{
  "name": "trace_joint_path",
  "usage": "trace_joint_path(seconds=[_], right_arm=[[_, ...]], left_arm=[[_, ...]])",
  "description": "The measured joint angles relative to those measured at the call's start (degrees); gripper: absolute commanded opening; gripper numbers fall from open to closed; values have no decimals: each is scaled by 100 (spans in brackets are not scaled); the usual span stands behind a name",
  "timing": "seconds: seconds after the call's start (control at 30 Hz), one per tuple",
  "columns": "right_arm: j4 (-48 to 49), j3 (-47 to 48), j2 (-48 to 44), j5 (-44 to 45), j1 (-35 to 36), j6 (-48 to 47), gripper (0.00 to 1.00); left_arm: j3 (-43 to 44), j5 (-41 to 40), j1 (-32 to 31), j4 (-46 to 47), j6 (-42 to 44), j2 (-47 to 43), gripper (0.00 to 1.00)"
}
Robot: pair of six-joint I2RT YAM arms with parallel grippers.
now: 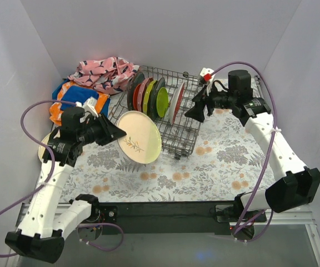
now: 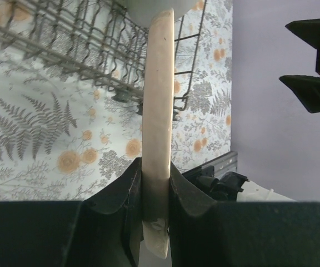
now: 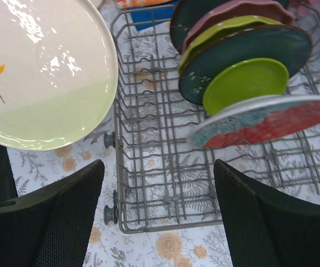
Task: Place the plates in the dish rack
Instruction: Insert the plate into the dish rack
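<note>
from above: pinches cream plate (image 1: 143, 139) by its rim in left gripper (image 1: 124, 133), just beside rack (image 1: 185, 139); holds right gripper (image 1: 192, 113) spread over rack. at left wrist: shows fingers (image 2: 121, 194) tight on plate edge. at right wrist: shows jaws wide, plates (image 3: 243, 61) upright in rack.

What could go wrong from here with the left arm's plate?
The left fingers pinch the cream plate only at its rim, so it might slip or pivot. It hangs at the edge of the dish rack and could strike the wire. The open right fingers hover close to the red plate and may nudge it.
</note>
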Motion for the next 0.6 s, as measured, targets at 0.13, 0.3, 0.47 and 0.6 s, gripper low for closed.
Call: trace_joint_path(seconds=[0.13,0.3,0.47,0.6], right_arm=[[81,-101,-177,160,-446,175,85],[208,-236,-328,339,-1001,402,85],[315,-358,-332,518,-1377,586,85],[354,-446,-337,605,-1504,704,85]], left_arm=[[446,330,0,457,13,704,0],[1019,625,-42,922,13,1384,0],[1539,610,-400,1187,50,1928,0],[2118,490,-951,1226,155,2529,0]])
